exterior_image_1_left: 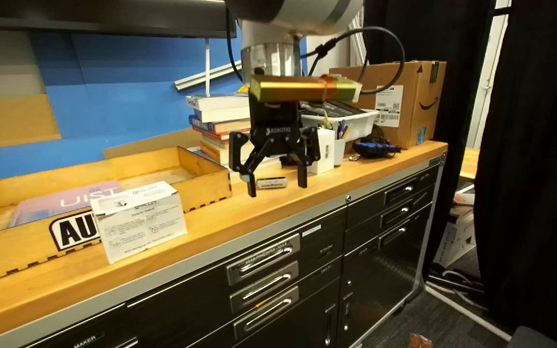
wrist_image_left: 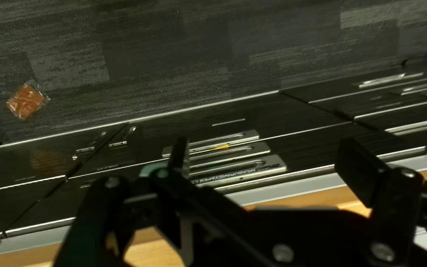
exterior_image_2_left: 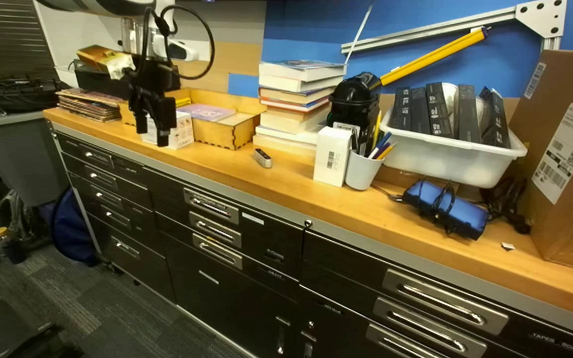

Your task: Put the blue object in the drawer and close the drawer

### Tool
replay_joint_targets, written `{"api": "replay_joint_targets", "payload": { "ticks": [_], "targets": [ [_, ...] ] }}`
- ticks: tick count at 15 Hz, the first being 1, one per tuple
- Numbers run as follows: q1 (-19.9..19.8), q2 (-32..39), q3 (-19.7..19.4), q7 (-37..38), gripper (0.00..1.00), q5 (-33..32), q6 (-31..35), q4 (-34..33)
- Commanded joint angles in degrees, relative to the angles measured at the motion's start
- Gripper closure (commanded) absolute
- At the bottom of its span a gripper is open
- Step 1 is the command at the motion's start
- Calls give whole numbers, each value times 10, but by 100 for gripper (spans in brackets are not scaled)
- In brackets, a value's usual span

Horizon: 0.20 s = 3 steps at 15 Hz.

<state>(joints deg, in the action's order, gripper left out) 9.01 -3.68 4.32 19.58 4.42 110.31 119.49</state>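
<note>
In an exterior view, the claw (exterior_image_1_left: 277, 182) is seen spread wide with nothing held, above or just before the edge of a smooth wooden worktop (exterior_image_1_left: 240, 212). At six o'clock from it, a black, silver-handled drawer (exterior_image_1_left: 220, 276) is seen closed; whether it is the one meant cannot be told. Whether the blue object is already stowed cannot be judged for certain. The wrong drawer could be pulled, since look-alikes are stacked closely; the light-looking, square-cornered white carton (exterior_image_1_left: 138, 224), between eight and nine o'clock, could be toppled by a low sweep. In an exterior view, the cable loop (exterior_image_2_left: 211, 44) at one o'clock from the claw could be snagged by a sharp wrist turn, and the cord-wrapped blue box (exterior_image_2_left: 458, 211), between three and four o'clock, is most likely the wanted object, judging by its colour. In the wrist view, flat, matte fingers (wrist_image_left: 361, 172) are set far apart; beyond them, streaky grey carpet (wrist_image_left: 184, 48), a crinkled orange wrapper (wrist_image_left: 26, 101) between nine and ten o'clock from the centre, and sleek black drawer fronts (wrist_image_left: 302, 148) are shown.
</note>
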Motion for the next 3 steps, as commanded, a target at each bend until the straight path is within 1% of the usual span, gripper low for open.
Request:
{"api": "replay_joint_targets", "payload": {
  "ticks": [1, 3],
  "targets": [
    [-11, -6, 13, -2, 0, 2, -13, -8],
    [-11, -5, 13, -1, 0, 2, -11, -3]
  ]
}}
